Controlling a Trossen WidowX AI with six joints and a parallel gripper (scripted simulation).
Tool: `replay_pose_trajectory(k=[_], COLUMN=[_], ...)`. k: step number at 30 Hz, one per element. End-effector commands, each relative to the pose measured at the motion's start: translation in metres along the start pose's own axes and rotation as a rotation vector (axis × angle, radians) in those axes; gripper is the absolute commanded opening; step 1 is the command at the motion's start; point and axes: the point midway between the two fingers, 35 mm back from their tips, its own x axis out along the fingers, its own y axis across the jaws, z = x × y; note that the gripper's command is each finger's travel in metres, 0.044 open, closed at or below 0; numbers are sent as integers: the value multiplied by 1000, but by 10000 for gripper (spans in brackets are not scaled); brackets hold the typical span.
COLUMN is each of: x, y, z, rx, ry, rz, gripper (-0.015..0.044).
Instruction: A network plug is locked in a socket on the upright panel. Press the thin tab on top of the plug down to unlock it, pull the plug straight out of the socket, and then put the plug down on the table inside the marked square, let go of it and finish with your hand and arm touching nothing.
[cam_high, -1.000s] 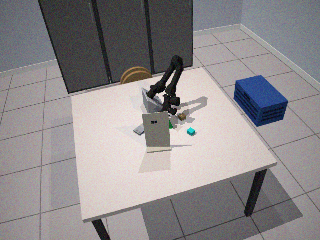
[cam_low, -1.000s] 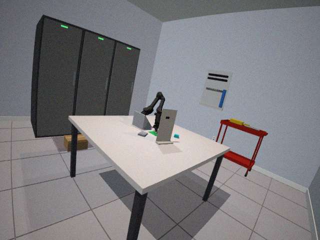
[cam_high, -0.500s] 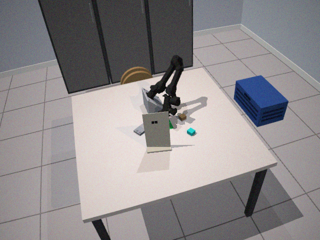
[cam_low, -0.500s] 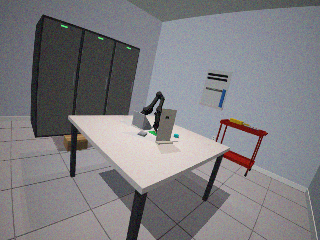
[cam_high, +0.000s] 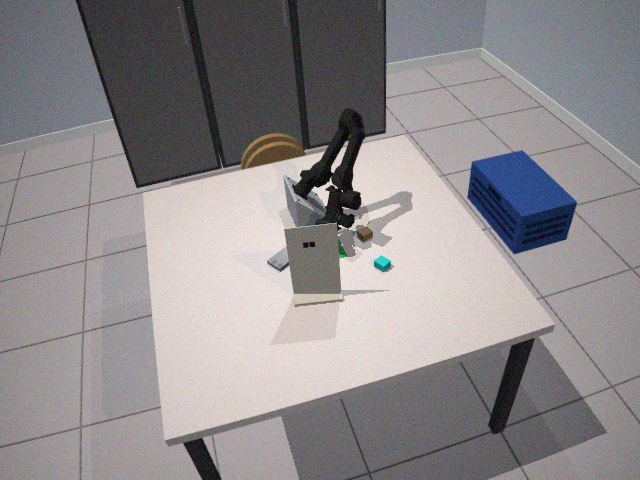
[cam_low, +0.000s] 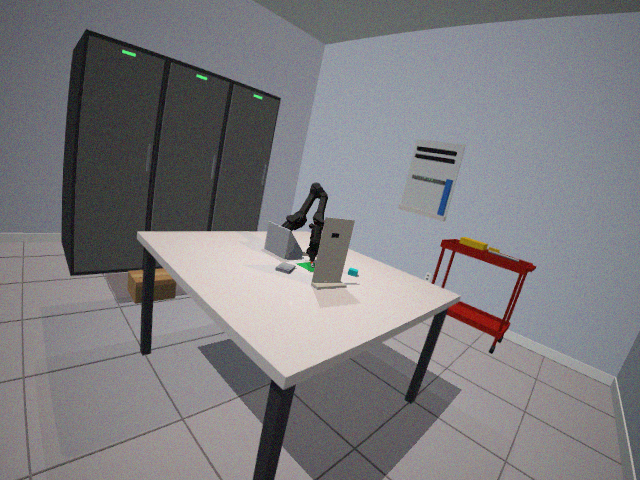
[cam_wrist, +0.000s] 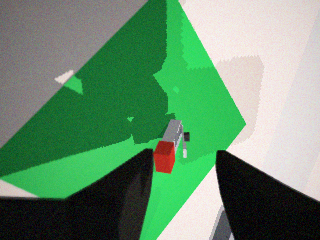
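The plug, with a red rear part (cam_wrist: 164, 157) and a grey body, lies on the green marked square (cam_wrist: 215, 110) (cam_low: 305, 266) (cam_high: 341, 251). Its thin tab (cam_wrist: 185, 152) shows along its right side in the wrist view. My gripper (cam_wrist: 184, 157) (cam_low: 312, 262) is open low over the square. The plug is by the left finger, with a wide gap to the right one; whether the left finger touches it I cannot tell. The upright panel (cam_high: 313, 271) (cam_low: 334, 258) has two small dark openings, and it hides my fingertips in the top view.
A grey slanted block (cam_high: 305, 209) (cam_low: 281, 241) stands close to the arm. A flat grey box (cam_high: 278, 260) (cam_low: 285, 267) lies left of the panel. A cyan block (cam_high: 382, 262) (cam_low: 353, 271) and a brown block (cam_high: 364, 234) lie to the right.
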Motion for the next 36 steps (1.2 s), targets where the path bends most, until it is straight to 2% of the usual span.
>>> replay_pose_trajectory(k=[1,36], x=[-3,-26], y=[0,-13], z=[1,2], rx=[-3,-4], ry=[-4,4], rz=[4,1], gripper=[156,156])
